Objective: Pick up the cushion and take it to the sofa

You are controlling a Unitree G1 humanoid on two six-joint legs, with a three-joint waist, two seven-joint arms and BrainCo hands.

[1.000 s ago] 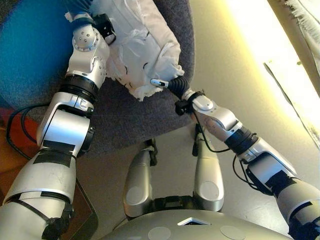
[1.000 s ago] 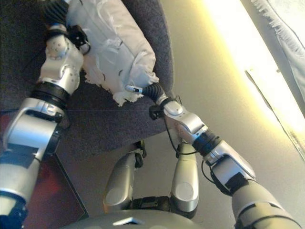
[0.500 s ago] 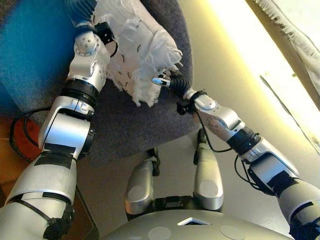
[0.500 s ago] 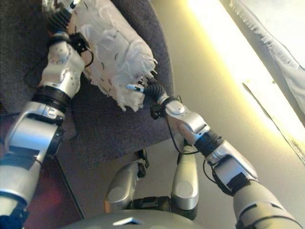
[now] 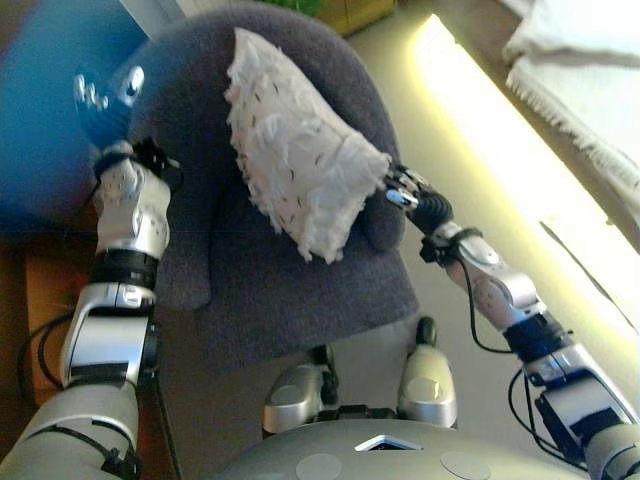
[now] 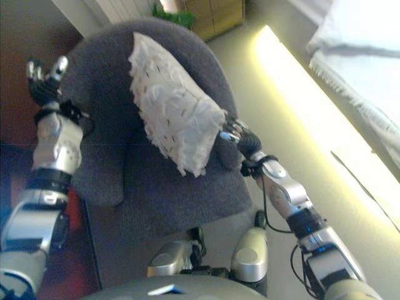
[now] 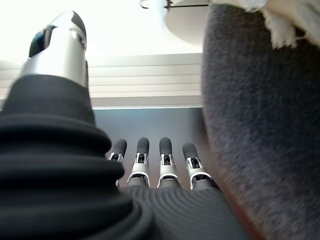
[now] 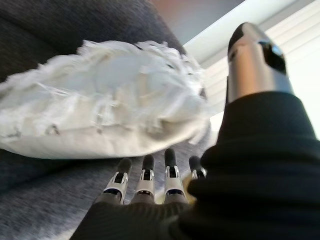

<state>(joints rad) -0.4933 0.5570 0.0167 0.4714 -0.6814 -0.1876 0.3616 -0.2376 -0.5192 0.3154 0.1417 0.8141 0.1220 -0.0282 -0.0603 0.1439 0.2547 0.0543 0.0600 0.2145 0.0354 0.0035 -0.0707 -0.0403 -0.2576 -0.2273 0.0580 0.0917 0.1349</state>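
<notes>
Cushion (image 5: 300,165) now propped on armchair (image 5: 300,290), both robot hands released

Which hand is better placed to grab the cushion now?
The right hand. It sits open beside the cushion, right at its lower edge on the armchair, and its wrist view shows the cushion just past its fingers. The left hand is open too, but raised clear of the cushion, beyond the chair's other side.
</notes>
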